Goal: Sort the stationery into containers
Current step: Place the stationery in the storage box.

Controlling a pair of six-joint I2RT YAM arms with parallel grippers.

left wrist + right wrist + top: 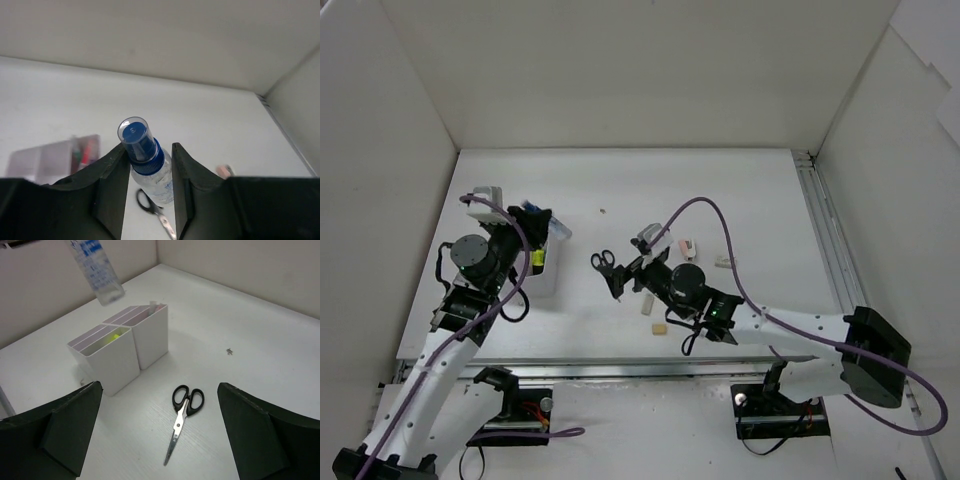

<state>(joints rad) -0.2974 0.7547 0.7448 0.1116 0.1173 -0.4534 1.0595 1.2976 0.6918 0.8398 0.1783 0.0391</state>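
Left wrist view: the left gripper [148, 157] is clenched on the neck of a small spray bottle [156, 181]. The bottle's blue collar and clear cap point upward, and it is held clear of the table [740, 190]. The top external view places this gripper above the white boxes [548, 282] at the left side of the table. The right wrist view shows the bottle hanging in the air above and behind the boxes, not touching them.

The right gripper [157, 390] has its jaws spread wide with nothing between them. It hovers high over the scissors [184, 411], which lie flat and closed with blades toward the camera, near the boxes but apart from them.

Containers: the right wrist view shows two upright white boxes standing side by side and touching, each with a divider. Something yellow shows inside the nearer one. The left wrist view shows red and green ends inside a box. The contents cannot be counted.

Progress, as judged: partly done. A few items are already in and the bottle is raised over the boxes, not yet placed. Loose on the table are the scissors, a pink-white correction tape [688, 245] and the erasers.

Count of what is visible:
- Spray bottle: one.
- Scissors: one.
- Correction tape: one.
- White boxes: two.
- Small pale pieces taken as erasers: three. The first eraser [646, 307] lies just beside the second eraser [660, 326] by the right arm. The third eraser [723, 262] lies apart, further right.
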